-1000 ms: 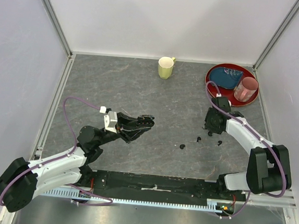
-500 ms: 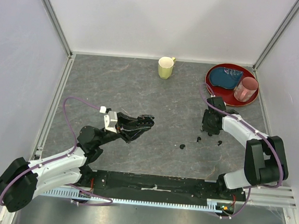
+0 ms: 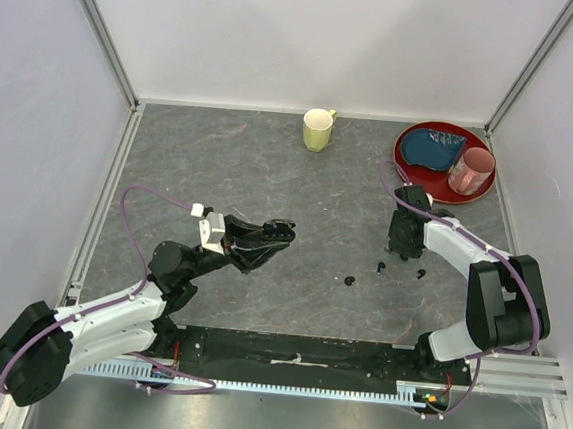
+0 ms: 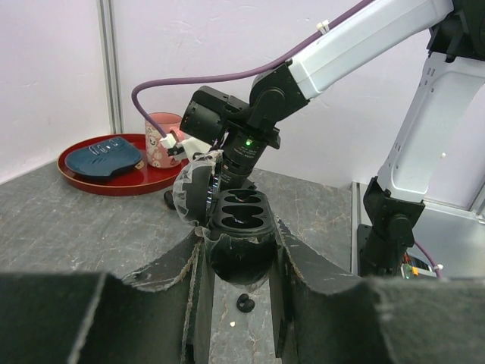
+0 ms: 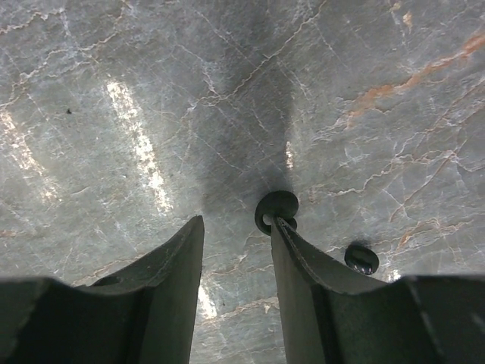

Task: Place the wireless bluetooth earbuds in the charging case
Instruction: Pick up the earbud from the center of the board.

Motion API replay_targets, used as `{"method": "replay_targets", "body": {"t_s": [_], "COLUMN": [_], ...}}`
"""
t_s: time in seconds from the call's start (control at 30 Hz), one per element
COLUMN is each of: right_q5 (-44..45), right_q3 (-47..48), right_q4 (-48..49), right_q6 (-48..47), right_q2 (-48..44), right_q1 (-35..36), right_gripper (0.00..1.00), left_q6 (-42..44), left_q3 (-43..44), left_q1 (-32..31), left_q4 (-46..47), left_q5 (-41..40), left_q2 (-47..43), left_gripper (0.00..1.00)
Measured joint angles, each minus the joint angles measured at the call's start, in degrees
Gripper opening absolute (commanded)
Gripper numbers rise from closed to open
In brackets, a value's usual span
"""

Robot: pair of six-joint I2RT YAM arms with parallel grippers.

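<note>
Gleaming black oval charging case (image 4: 236,254), hinged open, two sockets showing

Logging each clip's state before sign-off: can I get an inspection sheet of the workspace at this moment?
surface: grey marbled table; no spills seen.
job's things: charging case open, both sockets empty, held off the table; earbuds loose on the table, one at a right fingertip, another beside it.
clutter: yellow mug; red tray holding a blue object and a pink cup.
grippers: left gripper, jaws shut on the charging case; right gripper low over the table, jaws open, nothing between them.
cables: purple cable looped along each arm; no snag seen.
surroundings: white walls; nothing else seen.
</note>
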Motion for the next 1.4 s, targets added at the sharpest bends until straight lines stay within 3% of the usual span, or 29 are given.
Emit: {"method": "replay_targets", "body": {"t_s": [0.63, 0.8, 1.13, 1.4], "right_q5": [5.53, 5.44, 0.31, 1.38], "right_q3": [0.31, 0.33, 0.33, 0.66], "right_q4": [-1.88, -1.99, -1.57, -1.51], "right_q6": [0.09, 0.07, -0.66, -0.52], "right_q2": [0.0, -0.09, -2.58, -0.44], "right_q1": [0.0, 0.09, 0.59, 0.7], "right_gripper": [0.36, 0.45, 0.46, 0.62], "left_q6": [0.0, 0.0, 0.0, 0.0], "left_q3": [-0.07, -0.11, -0.68, -0.87], "left_q1": [0.0, 0.0, 0.0, 0.0], "left_q4": [0.0, 0.0, 0.0, -0.09], "left_q5": [-0.04, -0.07, -0.24, -0.28], "left_q2": [0.35, 0.37, 0.26, -0.72], "left_gripper": [0.02, 0.02, 0.02, 0.02]}}
